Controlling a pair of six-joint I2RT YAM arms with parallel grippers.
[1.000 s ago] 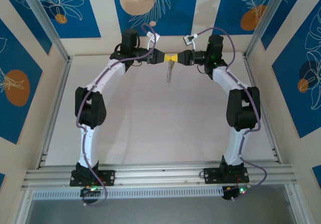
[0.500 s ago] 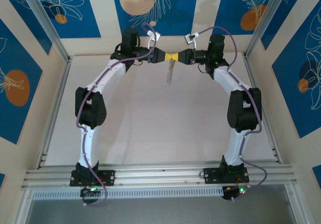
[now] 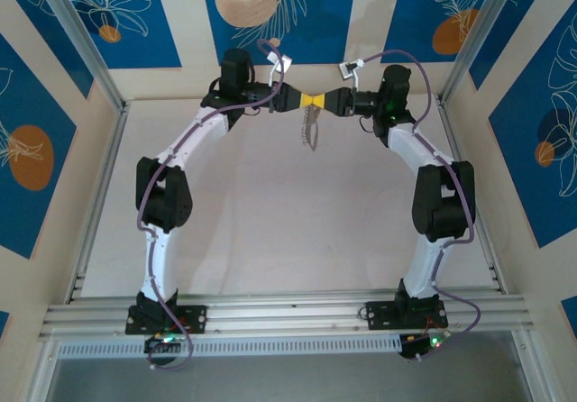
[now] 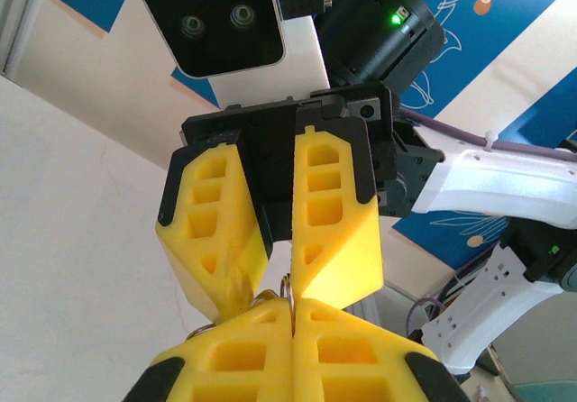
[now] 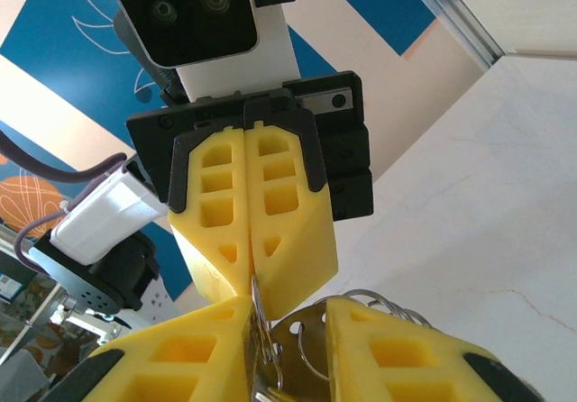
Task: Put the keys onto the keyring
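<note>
High over the back of the table my two grippers meet tip to tip. My left gripper (image 3: 306, 101) (image 4: 291, 305) is shut on the keyring (image 4: 289, 284) (image 5: 255, 296), whose thin metal edge sticks out past its yellow tips. My right gripper (image 3: 321, 103) (image 5: 288, 316) faces it with its jaws apart. The keys (image 5: 302, 352), on small wire rings, sit in the gap between the right fingers, against one of them. From above, the keys (image 3: 312, 133) dangle as a narrow loop below the meeting tips.
The white table (image 3: 270, 213) lies well below both grippers. Aluminium posts (image 3: 86, 50) and blue patterned wall panels (image 3: 288, 14) close in the back and sides. Both arms arch inward from their bases at the near rail.
My right gripper has gone from shut to open. Both grippers have barely moved, and the dangling keys have swung a little.
</note>
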